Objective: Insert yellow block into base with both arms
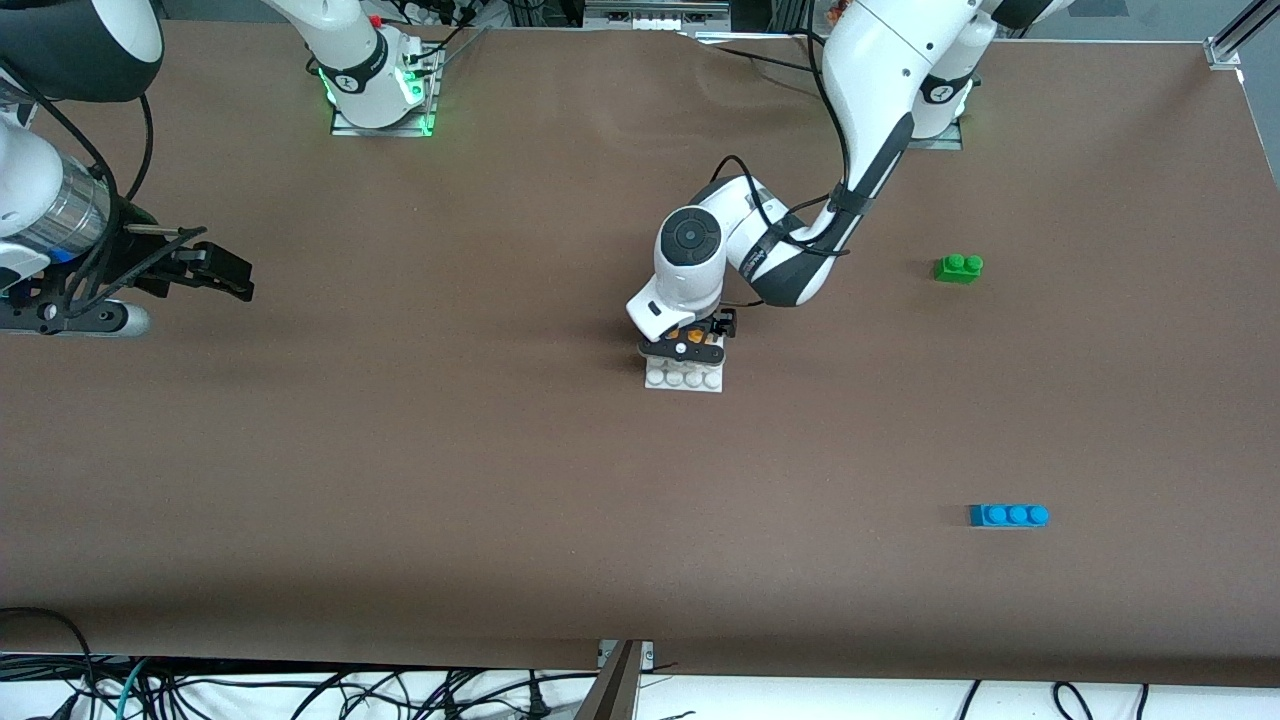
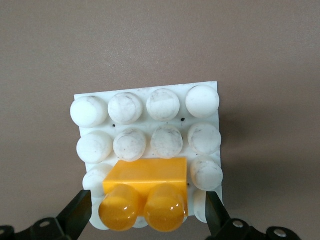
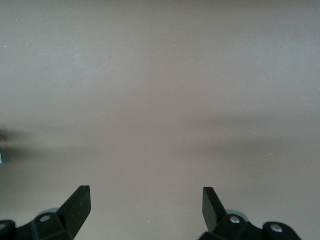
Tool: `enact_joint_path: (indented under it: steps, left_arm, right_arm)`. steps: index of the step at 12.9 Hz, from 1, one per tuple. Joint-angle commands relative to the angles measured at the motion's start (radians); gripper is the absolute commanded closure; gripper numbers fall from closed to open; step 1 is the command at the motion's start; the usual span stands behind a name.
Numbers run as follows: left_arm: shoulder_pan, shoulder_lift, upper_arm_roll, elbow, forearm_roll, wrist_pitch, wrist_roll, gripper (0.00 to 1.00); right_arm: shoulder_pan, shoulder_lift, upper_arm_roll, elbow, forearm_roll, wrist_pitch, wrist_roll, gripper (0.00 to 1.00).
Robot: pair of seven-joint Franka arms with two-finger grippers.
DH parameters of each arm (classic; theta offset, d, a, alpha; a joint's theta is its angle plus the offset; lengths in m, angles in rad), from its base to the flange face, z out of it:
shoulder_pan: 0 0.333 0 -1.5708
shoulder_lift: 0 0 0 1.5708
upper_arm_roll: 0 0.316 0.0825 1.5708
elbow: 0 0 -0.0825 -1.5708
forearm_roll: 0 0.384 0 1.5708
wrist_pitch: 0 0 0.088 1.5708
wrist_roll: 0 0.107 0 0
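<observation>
yellow block point(image 2: 145, 192) at base point(image 2: 150, 95) edge | left gripper point(image 2: 147, 220) spread, apparently not touching | right gripper point(image 3: 145, 207) spread, waiting

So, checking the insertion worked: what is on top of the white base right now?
The yellow block sits on the base at one edge, between the open fingers of the left gripper. The other studs are bare. The studs under the block are covered.
</observation>
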Motion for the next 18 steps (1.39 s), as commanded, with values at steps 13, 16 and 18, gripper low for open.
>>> enact_joint_path:
  steps: [13, 16, 18]
  left_arm:
    - [0.285, -0.407, 0.167, 0.226, -0.302, -0.453, 0.294, 0.00]
    - [0.335, -0.462, 0.255, 0.228, -0.292, -0.519, 0.568, 0.00]
    - [0.398, -0.493, 0.255, 0.228, -0.297, -0.600, 0.573, 0.00]
  right_arm:
    - [-0.010, -0.006, 0.006, 0.004, -0.003, -0.015, -0.009, 0.01]
    - [-0.010, -0.006, 0.006, 0.004, -0.003, -0.015, -0.007, 0.01]
    - [-0.010, -0.006, 0.006, 0.004, -0.003, -0.015, -0.007, 0.01]
